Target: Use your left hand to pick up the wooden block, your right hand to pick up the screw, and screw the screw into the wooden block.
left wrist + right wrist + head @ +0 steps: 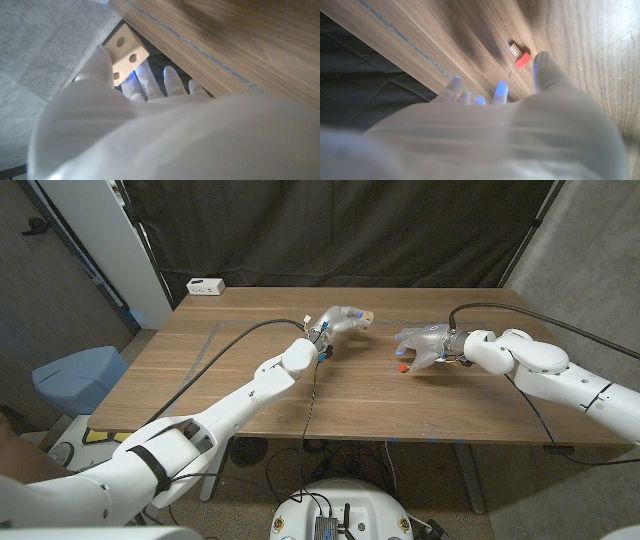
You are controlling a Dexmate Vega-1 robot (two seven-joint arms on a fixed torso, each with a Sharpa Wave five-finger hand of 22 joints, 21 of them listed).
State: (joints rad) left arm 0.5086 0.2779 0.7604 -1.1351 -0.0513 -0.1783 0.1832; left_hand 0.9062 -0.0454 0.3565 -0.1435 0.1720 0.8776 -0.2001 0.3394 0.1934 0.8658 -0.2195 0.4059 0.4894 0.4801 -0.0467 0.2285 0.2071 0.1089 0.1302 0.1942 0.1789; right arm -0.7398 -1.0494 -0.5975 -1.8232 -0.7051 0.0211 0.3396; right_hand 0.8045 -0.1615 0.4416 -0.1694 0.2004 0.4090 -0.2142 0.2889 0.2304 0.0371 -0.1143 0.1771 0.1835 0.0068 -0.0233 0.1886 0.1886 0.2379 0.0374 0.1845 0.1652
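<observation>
The left hand [340, 321] held the wooden block [367, 315] at its fingertips, raised above the table [250, 380]; in the left wrist view the block [125, 54] showed holes on one face; the screw [519, 55], with its red head, lay on the table just beside the right hand [425, 345], whose fingers were spread and held nothing.

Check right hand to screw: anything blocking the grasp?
Nothing visible does. The screw lies on bare table just beyond the right hand, by one of its fingertips; no other object sits between them.
</observation>
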